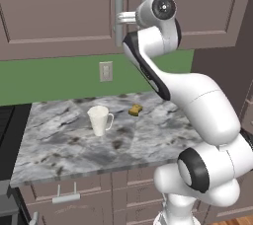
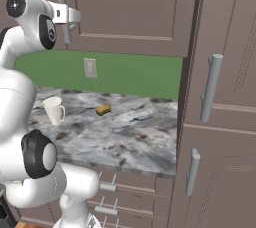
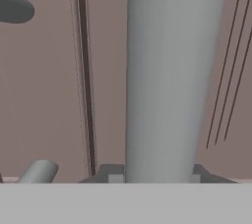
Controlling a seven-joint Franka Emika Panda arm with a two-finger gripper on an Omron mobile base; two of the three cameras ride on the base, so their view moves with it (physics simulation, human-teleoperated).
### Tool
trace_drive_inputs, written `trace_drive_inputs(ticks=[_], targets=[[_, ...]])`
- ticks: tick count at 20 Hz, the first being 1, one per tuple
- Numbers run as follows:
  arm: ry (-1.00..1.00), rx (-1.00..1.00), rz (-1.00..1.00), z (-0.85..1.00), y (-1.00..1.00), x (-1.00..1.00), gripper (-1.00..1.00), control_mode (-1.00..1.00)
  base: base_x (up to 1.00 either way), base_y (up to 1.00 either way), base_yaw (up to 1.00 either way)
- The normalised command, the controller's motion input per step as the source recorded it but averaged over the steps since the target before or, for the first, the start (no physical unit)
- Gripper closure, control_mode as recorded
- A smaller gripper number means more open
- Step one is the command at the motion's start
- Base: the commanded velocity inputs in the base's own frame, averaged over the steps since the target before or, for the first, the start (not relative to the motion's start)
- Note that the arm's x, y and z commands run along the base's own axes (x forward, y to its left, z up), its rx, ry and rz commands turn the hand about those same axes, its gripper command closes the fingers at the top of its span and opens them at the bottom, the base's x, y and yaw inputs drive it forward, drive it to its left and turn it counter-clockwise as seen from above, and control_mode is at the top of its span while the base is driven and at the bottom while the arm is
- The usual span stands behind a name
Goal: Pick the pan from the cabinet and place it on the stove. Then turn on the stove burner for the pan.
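Two finger tips (image 3: 114,173) sit close on either side of a silver bar handle (image 3: 172,75); we log the gripper (image 3: 156,175) as clamped on it. The handle belongs to the cabinet (image 1: 54,12), whose doors are shut. At five o'clock below the gripper we list a counter (image 1: 54,142) bearing a white mug (image 1: 100,119) and a small yellow-brown item (image 1: 135,109). The stove (image 1: 7,135) lies at nine o'clock from the mug.

White mug (image 1: 100,119) and yellow sponge (image 1: 135,110) on marble counter (image 1: 54,140).

Cabinet (image 1: 59,12) doors closed hiding the inside, stove (image 1: 7,135) cut by left edge
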Motion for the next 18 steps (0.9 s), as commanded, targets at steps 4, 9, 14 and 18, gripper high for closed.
trace_drive_inputs(ticks=[4,9,14,18], targets=[[0.0,0.0,0.0,0.0,-0.01,0.0,1.0,-1.0,0.0,0.0,0.0],[0.0,0.0,0.0,-0.01,-0.06,-0.13,1.0,-1.0,0.0,0.0,0.0],[-0.02,0.0,0.03,0.0,-0.43,-0.45,1.0,-1.0,0.0,0.0,0.0],[-0.01,0.0,0.04,0.0,-0.58,-0.68,1.0,-1.0,0.0,0.0,0.0]])
